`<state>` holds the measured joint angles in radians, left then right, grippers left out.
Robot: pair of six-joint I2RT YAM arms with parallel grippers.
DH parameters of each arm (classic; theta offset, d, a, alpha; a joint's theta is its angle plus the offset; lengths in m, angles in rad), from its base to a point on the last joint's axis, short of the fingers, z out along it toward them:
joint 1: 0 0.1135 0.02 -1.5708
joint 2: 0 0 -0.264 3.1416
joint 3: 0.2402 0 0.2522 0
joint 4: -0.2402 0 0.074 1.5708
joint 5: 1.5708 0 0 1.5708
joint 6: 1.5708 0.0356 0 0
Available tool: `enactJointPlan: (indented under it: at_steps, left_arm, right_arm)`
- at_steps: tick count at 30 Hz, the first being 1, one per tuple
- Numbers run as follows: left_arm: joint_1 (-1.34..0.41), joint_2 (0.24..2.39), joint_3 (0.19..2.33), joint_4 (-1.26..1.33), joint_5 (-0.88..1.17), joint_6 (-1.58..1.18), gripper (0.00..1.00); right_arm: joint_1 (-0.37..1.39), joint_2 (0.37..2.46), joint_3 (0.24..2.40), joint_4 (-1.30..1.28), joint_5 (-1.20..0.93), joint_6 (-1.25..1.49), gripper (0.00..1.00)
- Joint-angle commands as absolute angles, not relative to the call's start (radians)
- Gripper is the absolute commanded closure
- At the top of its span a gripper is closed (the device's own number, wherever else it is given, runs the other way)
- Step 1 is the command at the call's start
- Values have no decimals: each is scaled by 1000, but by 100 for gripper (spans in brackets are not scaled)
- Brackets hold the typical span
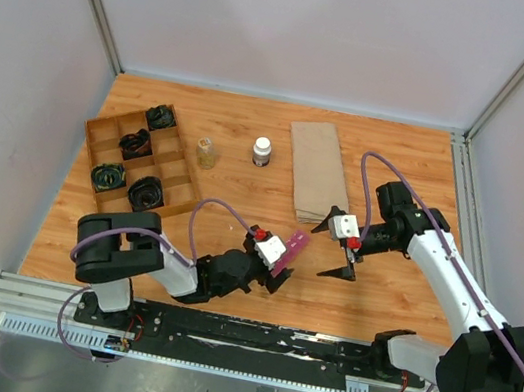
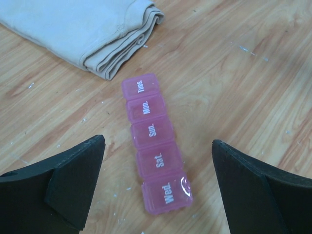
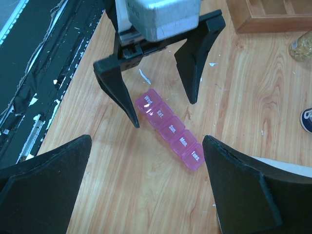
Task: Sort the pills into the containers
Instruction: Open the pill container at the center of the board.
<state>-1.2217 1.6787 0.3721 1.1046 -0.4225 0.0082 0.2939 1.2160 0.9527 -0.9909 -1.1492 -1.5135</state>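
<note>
The containers [image 2: 155, 141] are one pink strip of day-labelled compartments lying flat on the wooden table, all lids shut. The strip also shows in the top view [image 1: 291, 248] and the right wrist view [image 3: 170, 127]. My left gripper [image 2: 157, 141] is open and hovers over the strip's "Wed" end, one finger on each side, touching nothing. From the right wrist, the left gripper [image 3: 165, 113] straddles that same end. My right gripper [image 3: 146, 139] is open and empty, a little to the right of the strip [image 1: 331, 249]. No pills are in view.
A folded beige cloth [image 1: 317, 170] lies just behind the strip [image 2: 87, 29]. A small white-capped bottle [image 1: 263, 151] and a clear jar [image 1: 207, 153] stand further back. A brown wooden divided tray [image 1: 124, 114] with black items sits at the back left.
</note>
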Motion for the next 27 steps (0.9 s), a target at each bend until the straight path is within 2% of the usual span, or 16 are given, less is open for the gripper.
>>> enactJointPlan:
  at_steps: [1,12,27]
  left_arm:
    - [-1229,1735,443,1069,-474,-5,6]
    - [-1229,1819,460,1053,-514,-32,18]
    - [-1230,1852,450,1064,-516,-49,41]
  right_arm:
    - [296,1208,979,-997,-1143,-1486,1]
    - [293,1210,983,-986,-1141,-1460,1]
    - [289,1223,984,-983,-1147,-1451,1]
